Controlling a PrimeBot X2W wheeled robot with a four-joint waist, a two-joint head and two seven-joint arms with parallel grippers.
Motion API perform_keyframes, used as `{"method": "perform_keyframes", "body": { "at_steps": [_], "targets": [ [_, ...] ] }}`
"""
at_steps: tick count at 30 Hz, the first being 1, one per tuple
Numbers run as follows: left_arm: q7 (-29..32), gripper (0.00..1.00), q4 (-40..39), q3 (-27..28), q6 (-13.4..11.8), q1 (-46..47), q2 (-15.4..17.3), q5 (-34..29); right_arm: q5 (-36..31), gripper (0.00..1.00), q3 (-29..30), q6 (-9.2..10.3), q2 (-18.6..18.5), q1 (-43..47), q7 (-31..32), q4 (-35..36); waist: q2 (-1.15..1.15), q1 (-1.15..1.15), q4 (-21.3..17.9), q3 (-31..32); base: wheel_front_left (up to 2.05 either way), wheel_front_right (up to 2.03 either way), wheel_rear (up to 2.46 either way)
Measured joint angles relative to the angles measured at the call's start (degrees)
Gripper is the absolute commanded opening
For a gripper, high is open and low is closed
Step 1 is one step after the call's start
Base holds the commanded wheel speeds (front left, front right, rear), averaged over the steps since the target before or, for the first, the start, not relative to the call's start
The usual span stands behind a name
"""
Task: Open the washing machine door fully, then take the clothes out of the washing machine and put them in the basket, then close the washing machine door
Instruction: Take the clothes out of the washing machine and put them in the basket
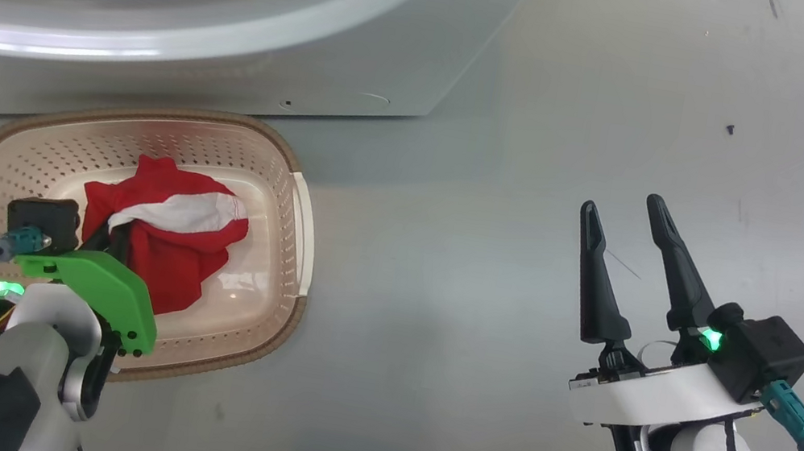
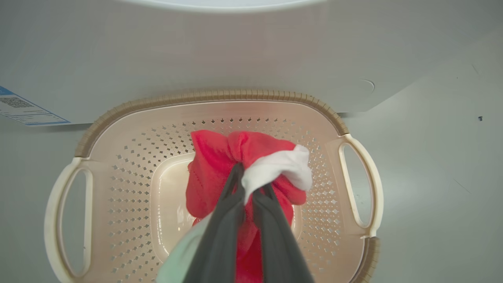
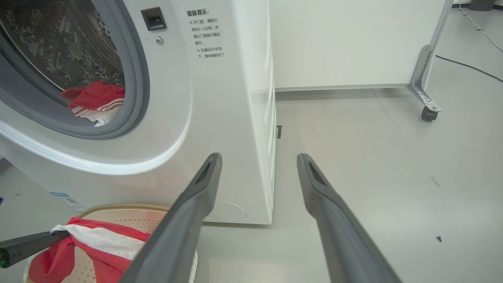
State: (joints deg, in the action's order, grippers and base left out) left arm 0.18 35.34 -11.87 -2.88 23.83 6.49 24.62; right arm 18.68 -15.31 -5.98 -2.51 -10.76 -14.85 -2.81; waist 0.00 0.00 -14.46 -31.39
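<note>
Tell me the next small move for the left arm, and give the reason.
Probably open the left pincer and let go. It is shut on a red and white garment that hangs over the middle of the basket, so the cloth should drop inside. Another red garment lies in the washing machine drum, waiting to be fetched.

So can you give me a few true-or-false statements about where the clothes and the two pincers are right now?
1. The left pincer is shut on a red and white garment over the basket. True.
2. The right pincer holds a garment too. False: it is open and empty, over the floor.
3. The washing machine has been emptied. False: another red garment lies in its drum.
4. The basket stands on the floor right beside the washing machine. True.
</note>
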Motion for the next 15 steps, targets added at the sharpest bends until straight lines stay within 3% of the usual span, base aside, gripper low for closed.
{"method": "perform_keyframes", "body": {
  "at_steps": [15],
  "targets": [
    [3.77,0.0,10.13,1.29,2.77,6.37,-0.33,3.42,0.67,1.0,0.1,0.11,0.03,-2.02,0.0,0.21,0.0,0.0,-2.93,-5.08,0.0,0.0,0.0]
  ]
}}
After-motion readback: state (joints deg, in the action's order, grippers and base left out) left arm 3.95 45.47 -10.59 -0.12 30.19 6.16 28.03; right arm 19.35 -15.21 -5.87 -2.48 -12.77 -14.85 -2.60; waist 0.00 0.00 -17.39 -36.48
